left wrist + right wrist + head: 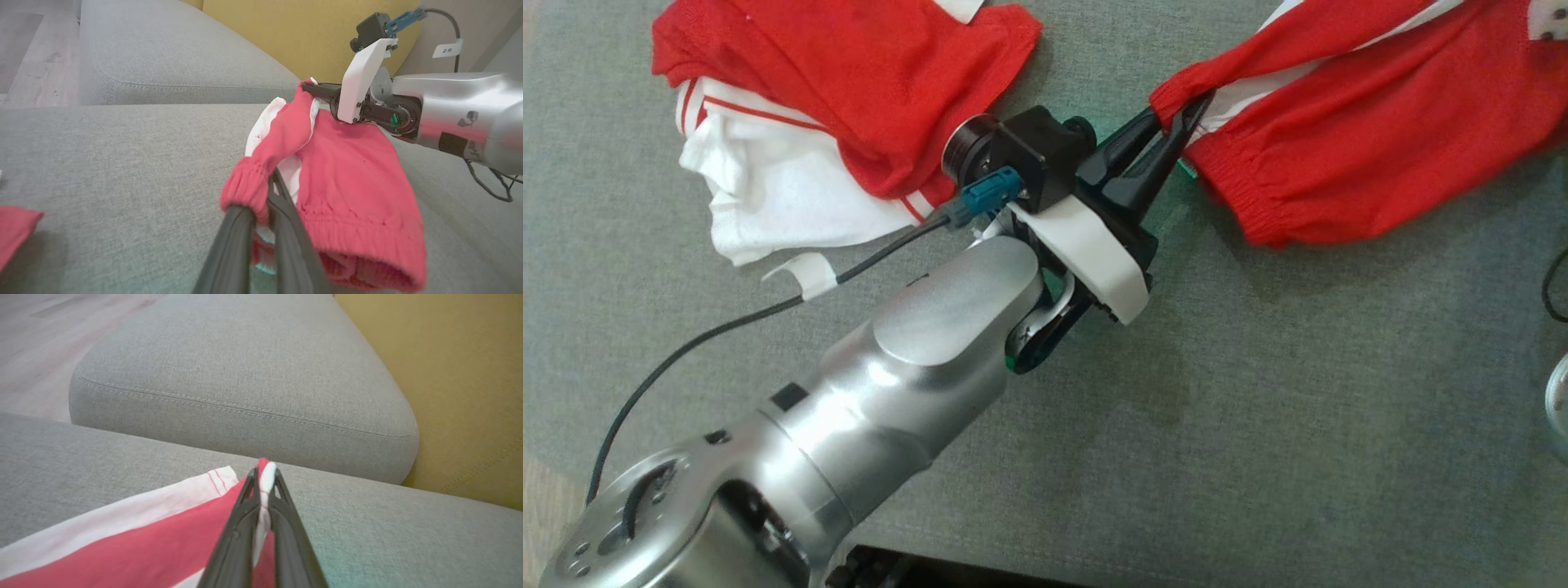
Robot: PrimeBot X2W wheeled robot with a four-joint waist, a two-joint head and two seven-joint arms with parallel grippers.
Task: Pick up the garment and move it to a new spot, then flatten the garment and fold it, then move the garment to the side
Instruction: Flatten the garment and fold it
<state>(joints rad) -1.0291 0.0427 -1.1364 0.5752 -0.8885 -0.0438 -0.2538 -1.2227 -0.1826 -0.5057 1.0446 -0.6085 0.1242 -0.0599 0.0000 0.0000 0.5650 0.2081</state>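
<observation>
The garment [1372,122] is red with a white side stripe and an elastic waistband, and it hangs stretched between my two grippers above the grey sofa seat [1258,408]. My left gripper [1186,114] is shut on a bunched corner of the waistband. In the left wrist view my left gripper [265,192] bites into that red hem, and the garment [347,183] sags beyond it. My right gripper [309,86] pinches the far end. In the right wrist view my right gripper [263,473] is shut on the red and white edge of the garment [143,547].
A second red and white garment [833,106] lies crumpled at the upper left of the seat, close behind my left wrist. A grey cushion [245,367] lies ahead, a yellow backrest [457,375] beside it, and wooden floor [36,343] beyond. A black cable [686,351] trails along my left forearm.
</observation>
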